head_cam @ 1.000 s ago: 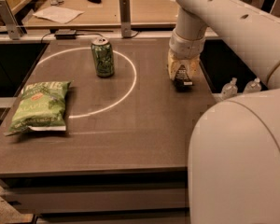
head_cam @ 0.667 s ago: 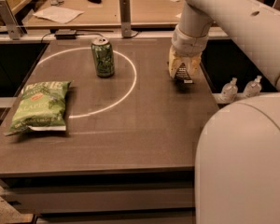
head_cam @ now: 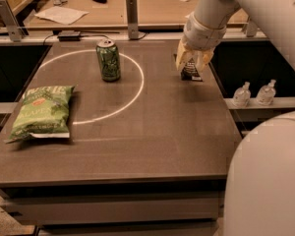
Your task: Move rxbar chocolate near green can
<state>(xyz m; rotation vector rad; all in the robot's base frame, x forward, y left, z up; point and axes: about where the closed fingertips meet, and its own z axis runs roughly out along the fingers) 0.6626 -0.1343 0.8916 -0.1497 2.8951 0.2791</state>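
Observation:
The rxbar chocolate (head_cam: pixel 191 72), a small dark bar with pale lettering, is at the right far part of the table, standing on end between my fingers. My gripper (head_cam: pixel 191 66) comes down from the upper right and is shut on the bar, holding it at or just above the tabletop. The green can (head_cam: pixel 108 59) stands upright at the far middle of the table, inside the white circle line, well to the left of the bar and gripper.
A large green chip bag (head_cam: pixel 39 112) lies at the left of the table (head_cam: pixel 152 146). Two small clear bottles (head_cam: pixel 254 93) stand on a ledge past the right edge. A post (head_cam: pixel 132 11) stands behind the can. My pale robot body (head_cam: pixel 265 181) fills the lower right.
The gripper and the bar have risen slightly from the tabletop. The can and chip bag have not moved.

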